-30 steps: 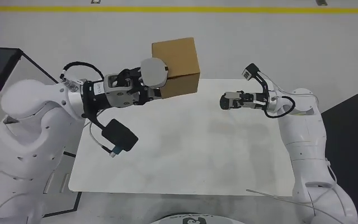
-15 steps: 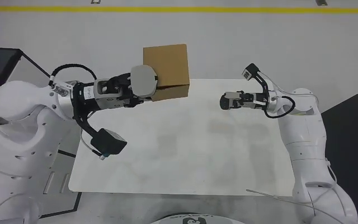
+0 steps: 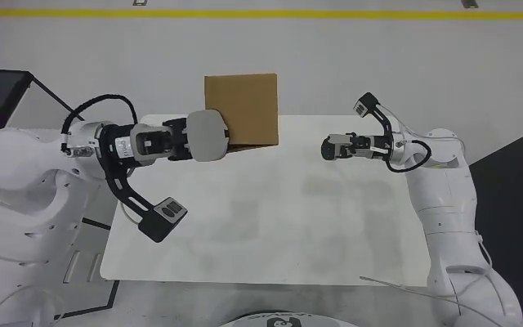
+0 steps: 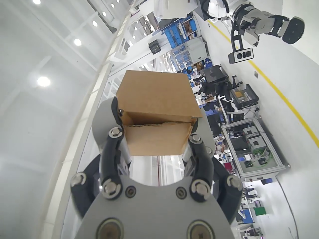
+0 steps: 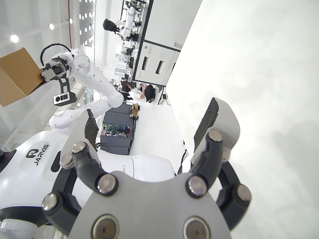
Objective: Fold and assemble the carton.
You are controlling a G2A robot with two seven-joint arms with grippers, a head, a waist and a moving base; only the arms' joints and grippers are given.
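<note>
A brown carton hangs in the air over the far edge of the white table, its square face turned up. My left gripper is shut on the carton's near end. In the left wrist view its fingers clamp the carton from both sides, where a flap edge lies folded in. My right gripper hovers open above the table's right part, a good way from the carton, with nothing between its fingers. From the right wrist the carton shows far off.
The tabletop carries no loose objects. A dark-framed stand sits off the table's far left corner. A yellow floor line runs behind the table.
My left arm has drawn back to the left and turned the carton, so its face now lies square to the table edge. The right arm has stayed where it was.
</note>
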